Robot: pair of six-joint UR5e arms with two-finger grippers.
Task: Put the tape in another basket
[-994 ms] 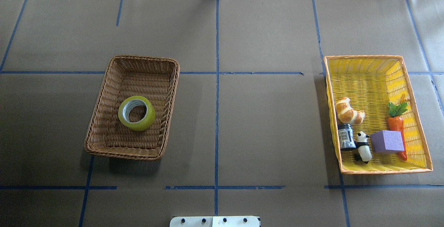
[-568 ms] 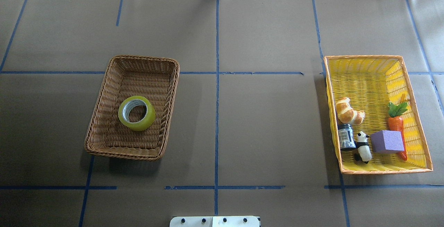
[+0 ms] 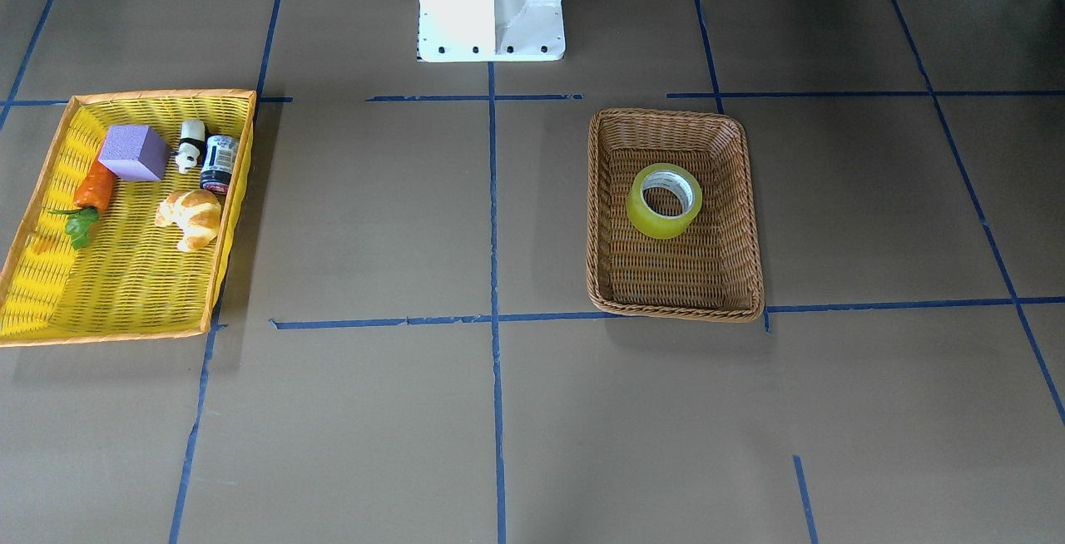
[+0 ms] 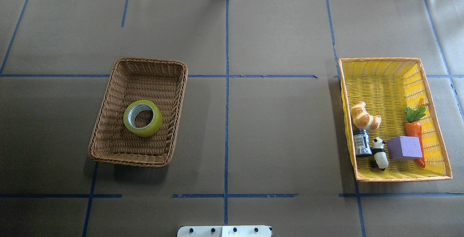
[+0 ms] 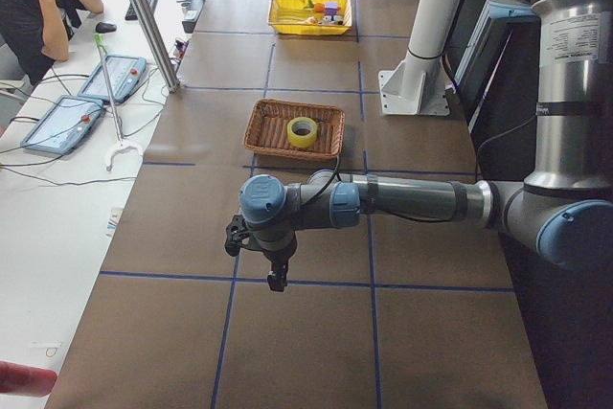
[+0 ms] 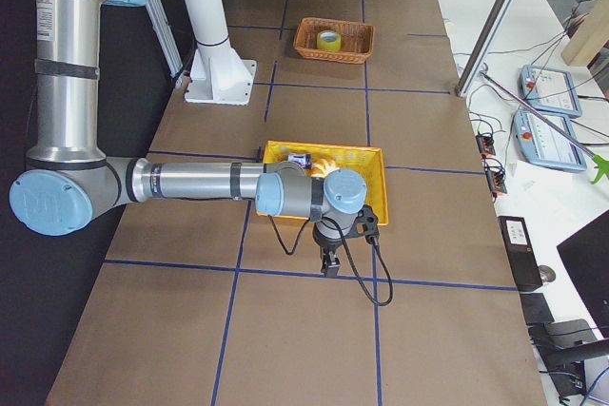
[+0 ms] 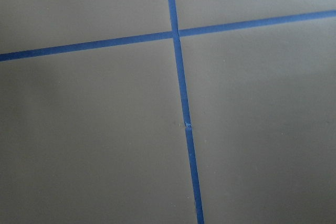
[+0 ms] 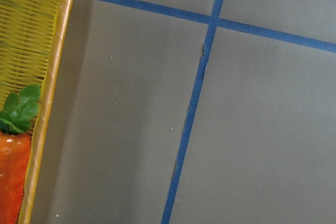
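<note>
Overhead, the tape (image 4: 145,132) lies flat in the basket (image 4: 145,84) at left, in the half nearer the robot, with the yellow basket (image 4: 380,81) well apart at right. Only the side views catch the arms: the left gripper (image 5: 277,284) hangs over bare table (image 5: 144,332) well apart from the basket, and the right gripper (image 6: 329,269) is just beside the yellow basket. Whether either is spread or pressed together I cannot tell. The left wrist view shows only blue lines (image 7: 178,77), while the right one adds the yellow rim and a carrot (image 8: 10,177).

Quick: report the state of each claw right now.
Left claw: cannot tell, only the side view shows it.
Right claw: cannot tell, only the side view shows it.
</note>
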